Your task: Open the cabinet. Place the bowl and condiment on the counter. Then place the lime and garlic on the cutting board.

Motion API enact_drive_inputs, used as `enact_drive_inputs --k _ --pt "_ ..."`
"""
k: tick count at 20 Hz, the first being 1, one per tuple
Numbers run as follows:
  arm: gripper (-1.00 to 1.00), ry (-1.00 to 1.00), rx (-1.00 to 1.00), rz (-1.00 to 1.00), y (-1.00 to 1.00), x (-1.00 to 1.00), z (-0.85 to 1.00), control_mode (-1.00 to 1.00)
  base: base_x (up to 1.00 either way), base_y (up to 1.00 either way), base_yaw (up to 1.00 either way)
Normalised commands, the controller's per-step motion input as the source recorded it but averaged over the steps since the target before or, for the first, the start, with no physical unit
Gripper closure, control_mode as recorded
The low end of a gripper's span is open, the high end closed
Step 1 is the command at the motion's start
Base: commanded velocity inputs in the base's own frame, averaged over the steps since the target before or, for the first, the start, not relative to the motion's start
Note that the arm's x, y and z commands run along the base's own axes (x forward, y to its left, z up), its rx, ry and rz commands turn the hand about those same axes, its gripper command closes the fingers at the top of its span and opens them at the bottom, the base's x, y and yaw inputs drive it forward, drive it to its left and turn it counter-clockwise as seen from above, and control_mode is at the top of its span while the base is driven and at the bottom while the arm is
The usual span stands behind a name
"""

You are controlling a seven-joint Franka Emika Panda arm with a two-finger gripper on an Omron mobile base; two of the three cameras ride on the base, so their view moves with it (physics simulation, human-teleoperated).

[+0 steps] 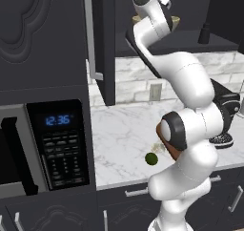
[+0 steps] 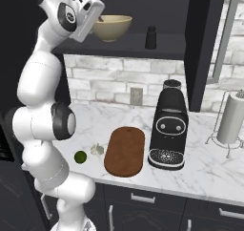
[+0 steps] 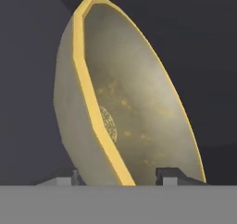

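Gripper [image 3: 119, 176] raised to the shelf of the open cabinet [image 2: 205, 44], its two fingertips set apart on either side of the rim of the bowl [image 3: 139, 112]; whether the pads touch the rim cannot be told, since the tips are cut off at the bottom of the hand view; nothing is visibly clamped; bowl stands upright on the shelf in the right base view, appearing tilted at the hand only because the camera is rolled; judged rigid, smooth and likely slippery, wide for its weight, so best pinched across the rim wall, one finger inside and one outside; condiment [image 2: 151, 37] stands further along the same shelf, apart from the bowl; below, on the counter [image 2: 209, 163], the lime [image 2: 80, 157] and garlic [image 2: 96, 149] lie just beside the cutting board [image 2: 125, 151], not on it; in the left base view the arm hides most of the board and bowl
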Motion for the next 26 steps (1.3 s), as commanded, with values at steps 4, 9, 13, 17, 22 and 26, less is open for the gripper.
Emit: enact_drive_inputs --k 4,9,13,17,22,26 --pt "1.00 -0.01 0.03 0.02 0.00 -0.49 -0.15 -1.00 0.00 0.00 0.00" --pt "1.00 -0.03 0.01 0.02 0.01 -1.00 0.00 -1.00 0.00 0.00 0.00" --pt "1.00 -0.04 0.03 0.00 0.00 -1.00 0.00 -1.00 0.00 0.00 0.00" --pt "1.00 -0.02 0.08 0.00 0.00 -1.00 0.00 -1.00 0.00 0.00 0.00" --pt "1.00 0.00 0.08 0.05 0.00 -1.00 0.00 -1.00 0.00 0.00 0.00" --pt "1.00 0.00 0.09 0.07 0.00 -1.00 -0.01 -1.00 0.00 0.00 0.00"
